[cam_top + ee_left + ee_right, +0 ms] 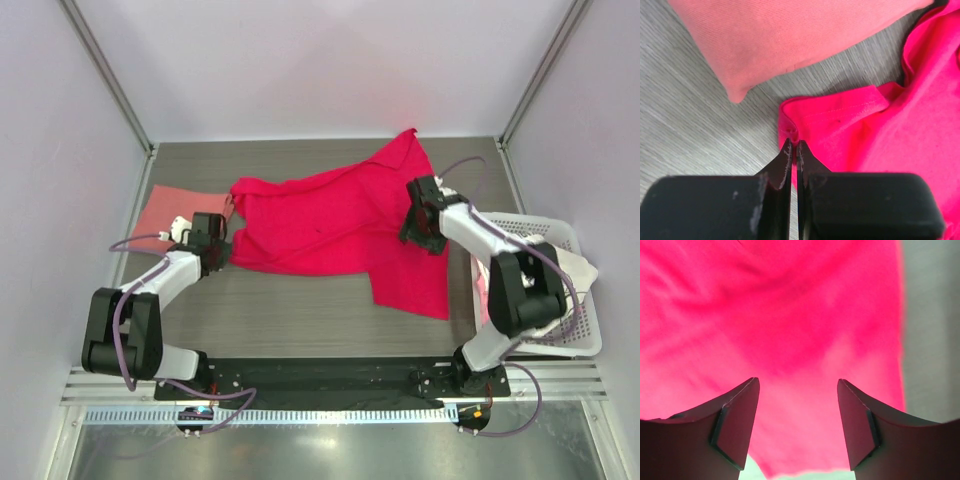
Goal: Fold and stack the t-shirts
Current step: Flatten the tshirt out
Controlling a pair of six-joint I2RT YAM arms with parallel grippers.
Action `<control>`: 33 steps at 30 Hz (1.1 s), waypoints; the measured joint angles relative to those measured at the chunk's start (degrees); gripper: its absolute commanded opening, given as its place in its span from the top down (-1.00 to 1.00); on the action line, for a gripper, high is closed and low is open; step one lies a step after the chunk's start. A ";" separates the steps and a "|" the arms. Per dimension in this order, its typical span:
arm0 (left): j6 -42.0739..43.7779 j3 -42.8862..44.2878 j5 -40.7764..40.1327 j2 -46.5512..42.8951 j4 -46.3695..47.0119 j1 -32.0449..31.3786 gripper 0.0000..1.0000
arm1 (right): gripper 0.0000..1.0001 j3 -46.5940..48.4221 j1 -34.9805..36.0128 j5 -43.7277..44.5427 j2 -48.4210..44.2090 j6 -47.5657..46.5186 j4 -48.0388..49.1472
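Pinching down on the left: the left gripper (793, 145) is clamped shut on the left hem corner of the crimson t-shirt (320, 225), with cloth bunched right at its tips. That shirt lies spread over the middle of the table (300, 300), its long axis running left to right, from the pinched corner out to a loose flap at the near right. Over there the right gripper (420, 215) hovers with jaws apart and nothing between them. Crimson cloth is directly under it, and the cloth's edge is just beside one finger.

Here's what the coming move turns on, as I read it: each arm has its own end, and the right arm is nearer the loose side, so a grab there looks likely. The salmon-pink t-shirt (165, 210) sits folded at the far left, with bare table between it and the pinched corner.
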 measured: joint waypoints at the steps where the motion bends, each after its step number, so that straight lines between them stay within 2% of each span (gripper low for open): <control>1: -0.07 -0.55 0.00 -0.76 0.35 0.00 1.00 | -0.33 -3.96 0.11 0.46 -4.61 0.63 0.68; 8: -0.68 -2.60 -0.55 -4.57 1.36 0.00 1.00 | -0.27 -22.60 -0.20 1.86 -24.09 4.00 -0.98; 12: -1.07 -2.95 -0.61 -5.68 1.92 0.00 1.00 | -0.20 -28.37 -0.20 1.20 -32.41 6.49 -2.25; 16: -1.09 -3.06 -0.63 -5.97 2.12 0.00 1.00 | -0.11 -30.91 -0.20 1.27 -34.58 9.22 -2.49; 33: -1.11 -3.06 -2.14 -6.71 2.03 0.00 1.00 | -0.11 -36.76 -0.04 2.12 -41.81 13.84 -3.74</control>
